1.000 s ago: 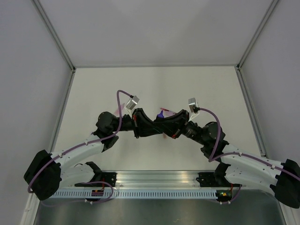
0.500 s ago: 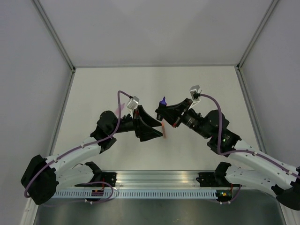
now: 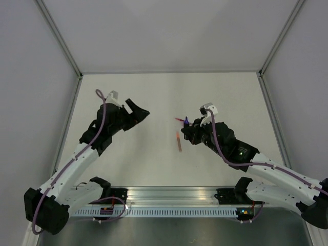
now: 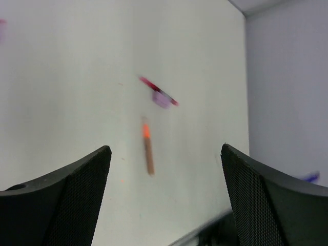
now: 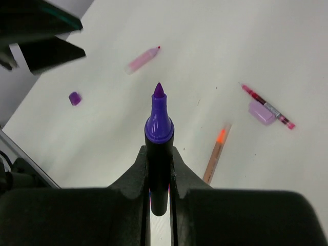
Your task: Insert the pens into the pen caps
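Note:
My right gripper (image 5: 159, 151) is shut on a black pen with a bare purple tip (image 5: 159, 123), which points away from the wrist. In the top view this gripper (image 3: 187, 127) hovers right of centre. A small purple cap (image 5: 75, 98) and a pink pen (image 5: 142, 59) lie beyond it. An orange pen (image 3: 179, 141) lies mid-table. Near it a thin red-pink pen (image 5: 267, 106) lies against a pale lilac cap (image 5: 261, 113). My left gripper (image 3: 138, 109) is open and empty, far left of these. Its wrist view shows the orange pen (image 4: 147, 151) between the spread fingers (image 4: 77, 189).
White table inside grey walls, with a metal frame post (image 3: 72, 61) at each back corner. The aluminium rail (image 3: 174, 197) with both arm bases runs along the near edge. The left arm's dark body (image 5: 36, 31) shows at the top left of the right wrist view.
The two grippers were together at the centre. The left one opened, let go and swung up and left. The right one drew back right, keeping the purple-tipped pen.

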Robot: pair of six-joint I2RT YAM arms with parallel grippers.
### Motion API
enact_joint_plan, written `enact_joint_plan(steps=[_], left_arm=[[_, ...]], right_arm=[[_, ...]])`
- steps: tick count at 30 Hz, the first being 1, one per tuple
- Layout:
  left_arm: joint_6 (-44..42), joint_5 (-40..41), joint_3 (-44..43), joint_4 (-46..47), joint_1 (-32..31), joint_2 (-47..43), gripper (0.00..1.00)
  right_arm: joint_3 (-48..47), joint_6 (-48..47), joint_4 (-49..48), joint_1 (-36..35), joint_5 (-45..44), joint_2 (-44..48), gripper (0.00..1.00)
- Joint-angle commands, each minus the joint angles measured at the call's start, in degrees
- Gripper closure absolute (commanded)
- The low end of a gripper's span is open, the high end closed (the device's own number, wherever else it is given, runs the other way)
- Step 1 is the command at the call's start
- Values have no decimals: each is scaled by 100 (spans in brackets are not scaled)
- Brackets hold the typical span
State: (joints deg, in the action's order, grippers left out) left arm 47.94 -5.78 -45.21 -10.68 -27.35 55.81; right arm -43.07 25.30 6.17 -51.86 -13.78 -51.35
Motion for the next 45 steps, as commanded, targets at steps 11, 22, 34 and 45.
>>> enact_joint_plan(steps=[11,22,34,45], left_arm=[[2448,2152,-1042,-4390,3217,1185,14],[2273,2319,-1165,-4663,3500,2698,23],[2052,2186,-999,-3986,3570,3665,25],[2070,2239,-656,-3556,3667,3972,32]], right_arm=[[203,36,-415,9,42,161,100],[211,72,-389,9,121,319,100],[211,72,-389,18,148,301,100],[202,89,-389,9,156,275,100]])
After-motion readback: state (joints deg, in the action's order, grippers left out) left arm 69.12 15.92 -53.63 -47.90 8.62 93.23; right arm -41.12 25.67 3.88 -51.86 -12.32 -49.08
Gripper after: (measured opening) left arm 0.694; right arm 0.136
